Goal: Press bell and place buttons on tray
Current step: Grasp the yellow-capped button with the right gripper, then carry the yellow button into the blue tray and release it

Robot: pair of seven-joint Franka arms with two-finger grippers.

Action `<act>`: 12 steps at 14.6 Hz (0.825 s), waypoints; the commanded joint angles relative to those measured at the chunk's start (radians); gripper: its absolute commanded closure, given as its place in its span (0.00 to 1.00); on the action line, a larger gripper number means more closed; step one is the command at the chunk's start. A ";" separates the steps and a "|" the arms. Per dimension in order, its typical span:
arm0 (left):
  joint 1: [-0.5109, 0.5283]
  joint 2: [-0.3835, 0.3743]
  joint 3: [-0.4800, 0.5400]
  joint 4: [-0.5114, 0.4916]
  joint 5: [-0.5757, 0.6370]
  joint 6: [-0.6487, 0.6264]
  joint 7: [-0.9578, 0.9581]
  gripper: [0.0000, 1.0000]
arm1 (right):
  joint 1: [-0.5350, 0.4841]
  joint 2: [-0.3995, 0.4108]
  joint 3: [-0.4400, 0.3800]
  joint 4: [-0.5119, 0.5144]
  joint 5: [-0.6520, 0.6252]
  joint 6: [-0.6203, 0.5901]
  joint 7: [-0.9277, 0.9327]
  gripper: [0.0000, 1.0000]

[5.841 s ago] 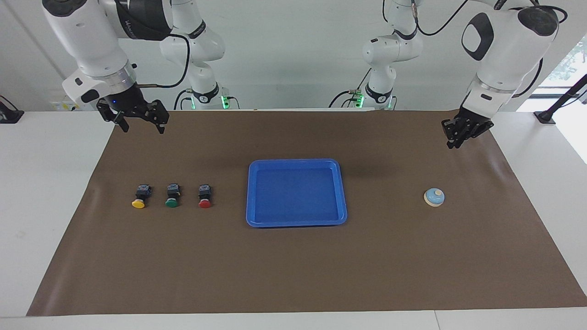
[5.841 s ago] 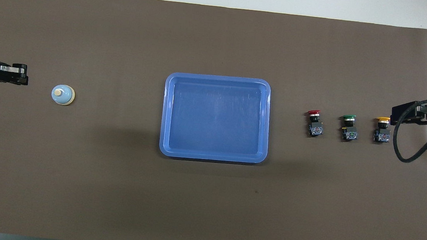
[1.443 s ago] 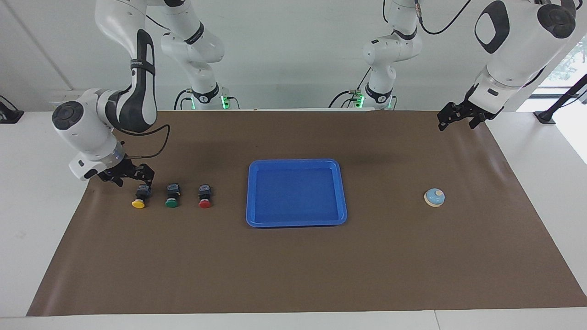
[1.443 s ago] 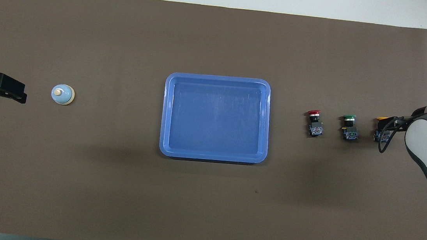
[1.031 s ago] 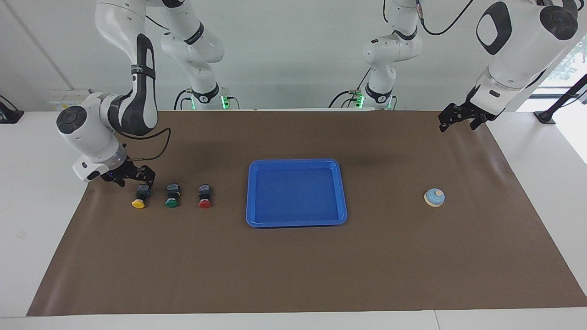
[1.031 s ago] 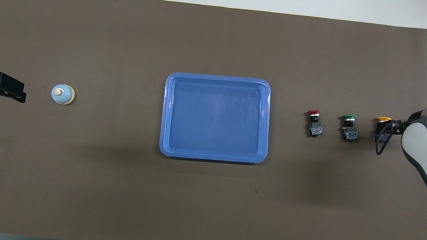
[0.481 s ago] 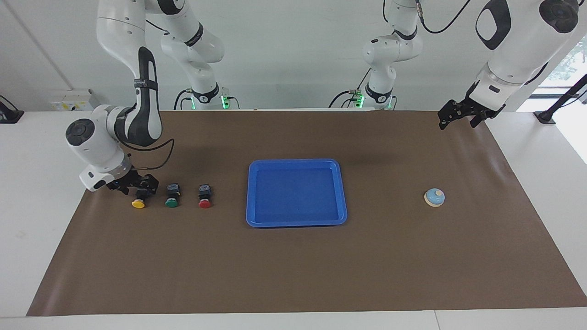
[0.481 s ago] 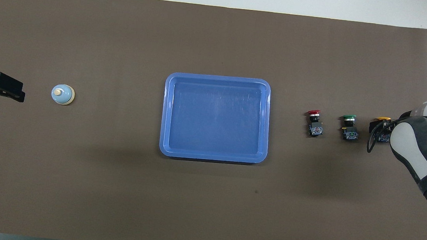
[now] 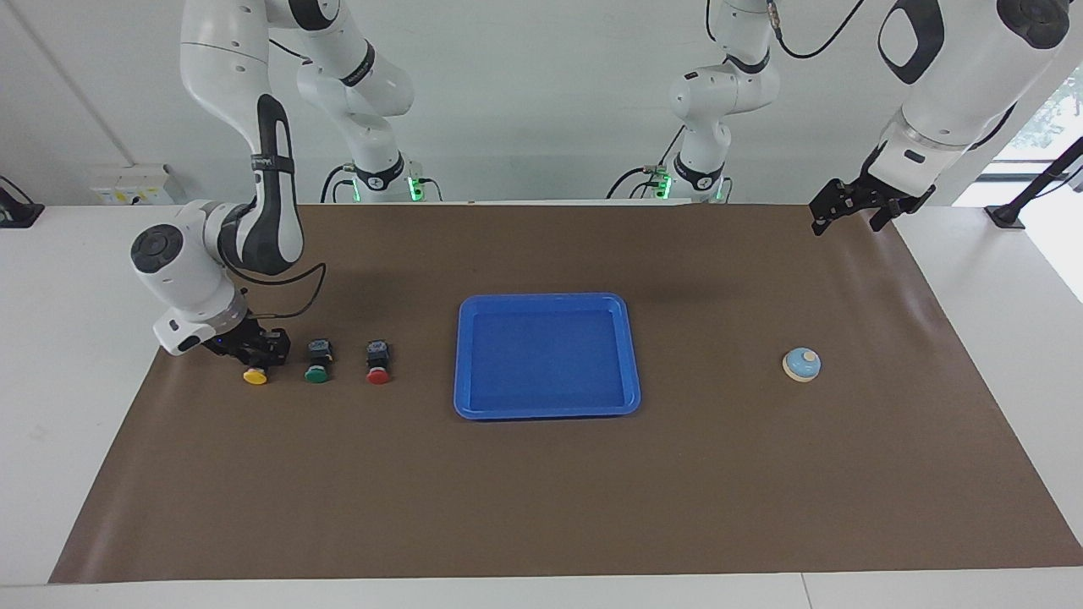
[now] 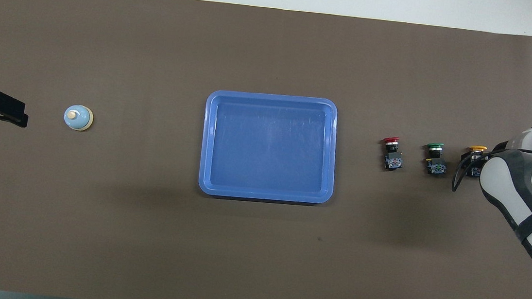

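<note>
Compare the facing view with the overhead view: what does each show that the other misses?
Only the facing view shows both arms' bases and the right gripper low at the yellow button's black body. Only the overhead view shows that arm's white link covering the gripper, leaving the button's yellow cap and part of its body in view. Both show the blue tray with nothing in it, the green button, the red button, the bell and the left gripper waiting in the air.

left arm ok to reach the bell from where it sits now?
Probably yes. The left pincer hangs in the air at its own end of the table, and the bell stands alone on the brown mat with nothing beside it or in between.
</note>
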 commanded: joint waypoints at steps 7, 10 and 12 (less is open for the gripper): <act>-0.003 -0.007 0.008 0.010 -0.007 -0.024 0.005 0.00 | 0.150 -0.061 0.021 0.191 0.015 -0.236 0.093 1.00; -0.003 -0.007 0.008 0.010 -0.007 -0.024 0.004 0.00 | 0.311 -0.053 0.023 0.227 0.012 -0.246 0.377 1.00; -0.003 -0.007 0.008 0.010 -0.007 -0.024 0.004 0.00 | 0.422 -0.043 0.023 0.256 0.013 -0.267 0.537 1.00</act>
